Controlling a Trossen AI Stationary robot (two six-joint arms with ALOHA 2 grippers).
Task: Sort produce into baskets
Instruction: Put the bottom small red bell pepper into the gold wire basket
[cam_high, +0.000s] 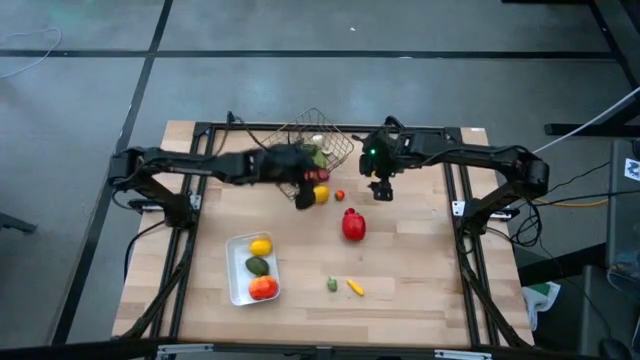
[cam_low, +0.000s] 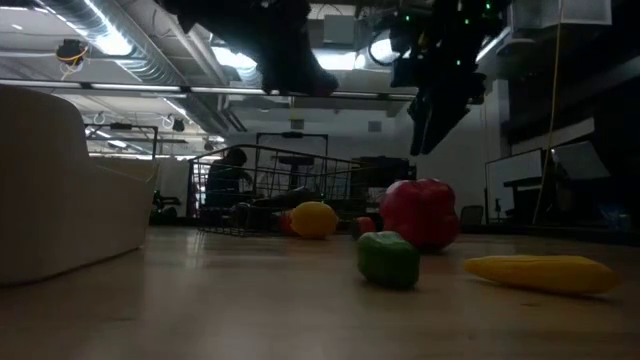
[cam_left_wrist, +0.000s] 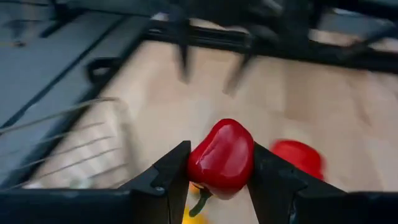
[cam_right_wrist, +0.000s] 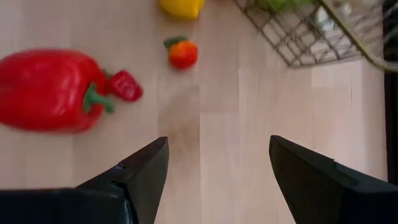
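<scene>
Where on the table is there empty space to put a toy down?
Bare wood lies right of the big red pepper, and in front of the white tray along the near edge. It is crowded around the wire basket and the left hand.

Produce part sorted, wire basket (cam_high: 322, 140) tilted.
White tray (cam_high: 236, 283) holds lemon (cam_high: 260, 247), avocado (cam_high: 258, 265), tomato (cam_high: 263, 288). Beside the basket: yellow lemon (cam_high: 321, 194), small tomato (cam_high: 340, 195), big red pepper close by. Nearer the tray: green piece (cam_high: 331, 285), yellow piece (cam_high: 354, 288).
</scene>
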